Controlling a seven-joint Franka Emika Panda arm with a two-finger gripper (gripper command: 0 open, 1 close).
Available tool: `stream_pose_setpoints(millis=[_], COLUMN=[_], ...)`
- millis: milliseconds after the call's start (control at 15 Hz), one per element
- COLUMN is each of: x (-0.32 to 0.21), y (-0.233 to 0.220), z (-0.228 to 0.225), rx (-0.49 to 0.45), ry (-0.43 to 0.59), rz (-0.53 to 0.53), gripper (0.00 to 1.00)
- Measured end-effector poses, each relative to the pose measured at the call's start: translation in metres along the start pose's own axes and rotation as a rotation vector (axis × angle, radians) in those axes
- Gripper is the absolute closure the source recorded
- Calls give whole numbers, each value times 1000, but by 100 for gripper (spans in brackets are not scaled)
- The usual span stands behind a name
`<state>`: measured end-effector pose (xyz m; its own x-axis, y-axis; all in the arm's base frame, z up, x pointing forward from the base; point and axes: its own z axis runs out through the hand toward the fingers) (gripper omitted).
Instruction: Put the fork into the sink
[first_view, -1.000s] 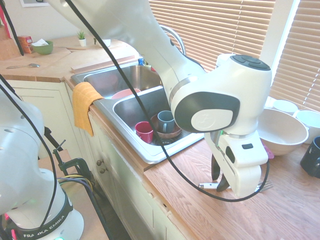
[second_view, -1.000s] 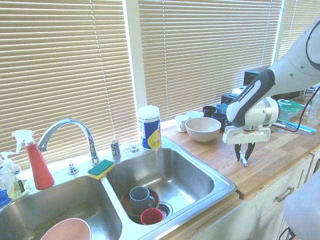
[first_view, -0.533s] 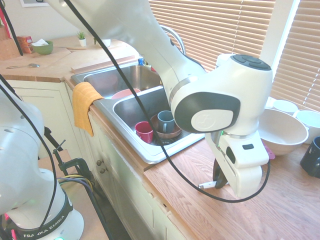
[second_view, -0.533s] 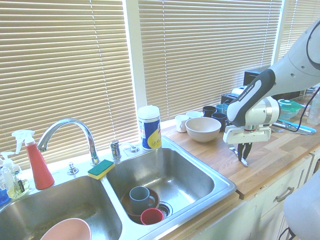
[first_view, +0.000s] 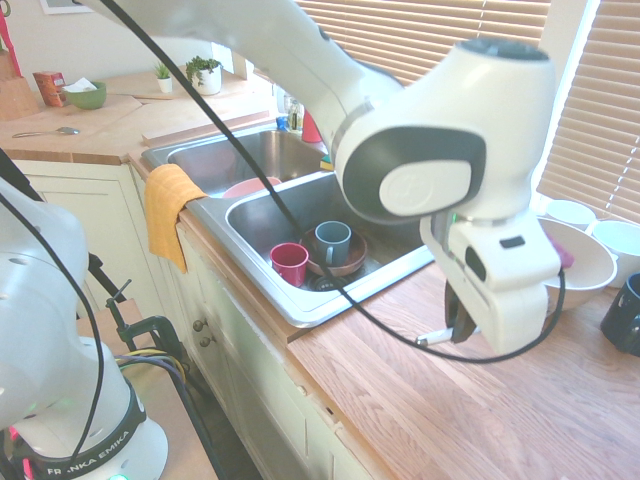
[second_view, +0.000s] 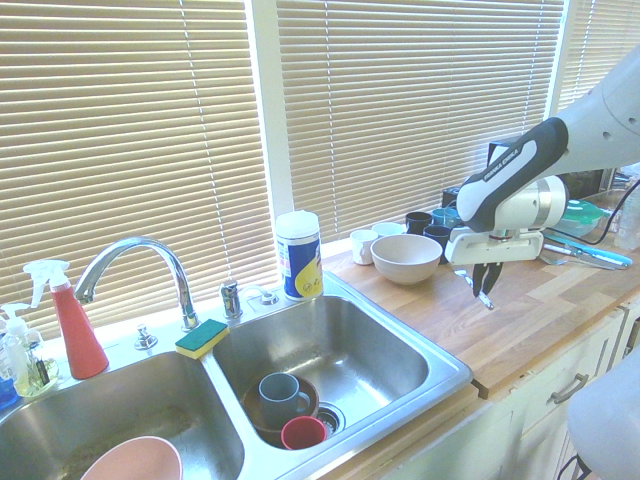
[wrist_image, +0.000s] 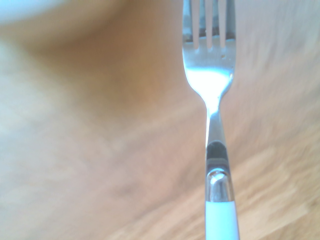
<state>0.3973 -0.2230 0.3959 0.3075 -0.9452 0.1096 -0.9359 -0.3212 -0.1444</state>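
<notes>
The fork hangs level above the wooden counter, its white handle end poking out toward the sink. My gripper is shut on it, to the right of the right basin. From the other side, my gripper hovers over the counter, right of the sink, with the fork a sliver below the fingers. Close up in the wrist view, the fork shows silver tines and a white handle against blurred wood.
The right basin holds a red mug and a grey mug in a brown bowl. An orange cloth drapes over the sink's front rim. A big white bowl and several mugs stand behind my gripper. The tap curves over the left basin.
The fingers went from open around the fork on the counter to shut on it. The gripper has since risen, lifting the fork off the wood.
</notes>
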Motion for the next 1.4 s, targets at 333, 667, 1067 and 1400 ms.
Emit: stream_pose_setpoints(millis=[333,667,1067,1400], x=[-54,-195,-283,-325], y=[-72,-176,-218,-221], z=[-87,-61,44,129], rx=[80,75,20,-40], ry=[31,-14,-7,-36], rz=[-171,-437,-403,-371], gripper=[100,100,100,100])
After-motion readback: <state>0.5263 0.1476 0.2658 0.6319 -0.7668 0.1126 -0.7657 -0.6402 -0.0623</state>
